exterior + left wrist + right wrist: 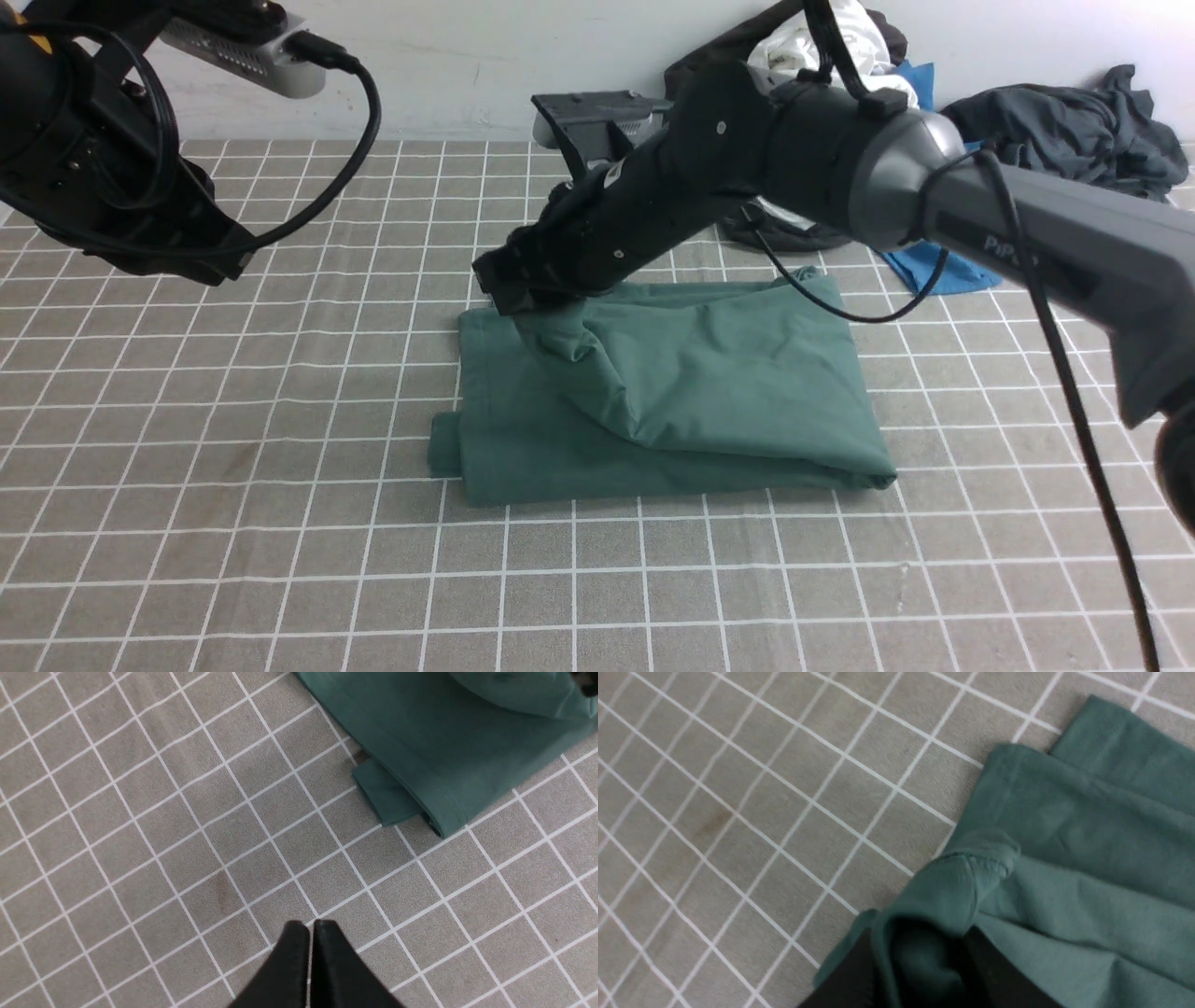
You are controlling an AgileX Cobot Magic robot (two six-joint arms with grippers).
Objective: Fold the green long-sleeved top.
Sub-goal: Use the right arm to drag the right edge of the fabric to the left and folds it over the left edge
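Gridded surface (280, 579) is carrying the green top (672, 401); right tool (513, 297) is letting go of its far corner, left tool (311, 927) hovering closed, empty.

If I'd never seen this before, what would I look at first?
Probably the big black right arm reaching across the middle, with the right gripper letting go of a bunched bit of the green top near its far left corner. The top lies partly folded on the checked table cover. After that, the heap of clothes, dark, white and blue, at the back right by the wall.
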